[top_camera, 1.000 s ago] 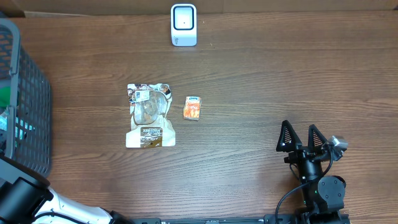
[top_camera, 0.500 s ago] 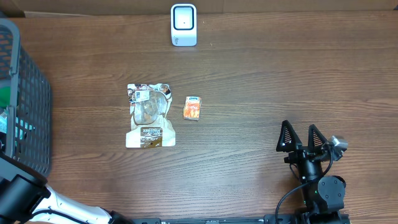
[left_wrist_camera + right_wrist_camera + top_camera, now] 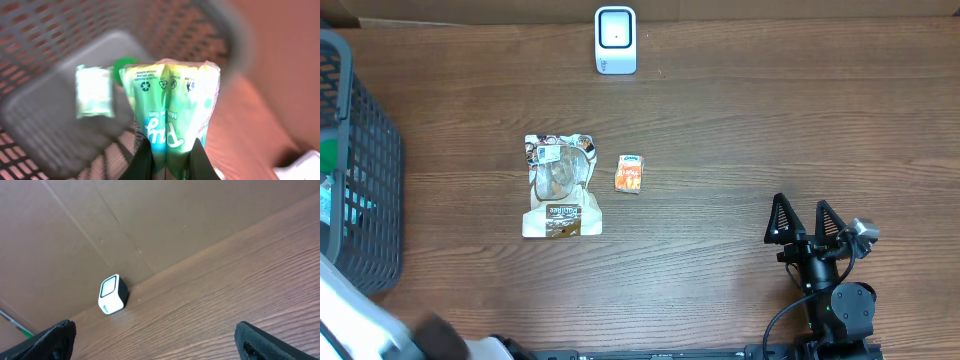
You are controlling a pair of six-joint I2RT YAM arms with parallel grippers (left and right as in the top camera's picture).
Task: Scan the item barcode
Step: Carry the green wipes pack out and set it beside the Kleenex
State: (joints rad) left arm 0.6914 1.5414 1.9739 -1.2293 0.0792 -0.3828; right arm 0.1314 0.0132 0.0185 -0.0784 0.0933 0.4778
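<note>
Pale green pouch is hanging clamped in the left tool over the grey basket at the left edge of the desk, while the right tool is resting near the right with its fingers apart, facing the white scanner at the far edge.

Scanner at the table's far edge, centre, against the back wall; mid-table a large pouch with a small packet just right of it, not touching. Basket at the left edge, right gripper front right. Left gripper is over the basket with a soft pack between its fingers; a flat packet lies on the basket floor to its left.
</note>
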